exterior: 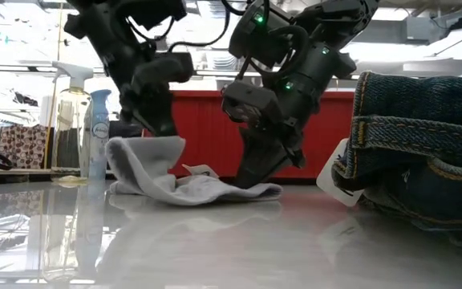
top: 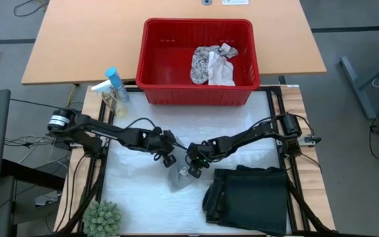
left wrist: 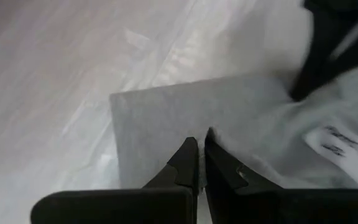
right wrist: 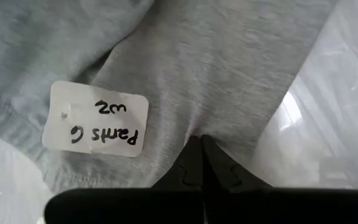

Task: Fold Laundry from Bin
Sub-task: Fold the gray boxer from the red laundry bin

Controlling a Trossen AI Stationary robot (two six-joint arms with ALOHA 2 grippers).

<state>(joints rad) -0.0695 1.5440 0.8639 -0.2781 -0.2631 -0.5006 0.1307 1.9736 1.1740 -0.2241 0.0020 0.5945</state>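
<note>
I've got the left gripper [top: 168, 157] and right gripper [top: 193, 166] both pinched tight on the small grey cloth [top: 181, 176] mid-table, below the red bin [top: 197, 31]; uneven pulling could slip an edge and skew the fold.

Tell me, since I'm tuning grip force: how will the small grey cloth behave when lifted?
The small grey cloth likely flops: it sags in folds between the left gripper and right gripper. Probably light, being thin.
</note>
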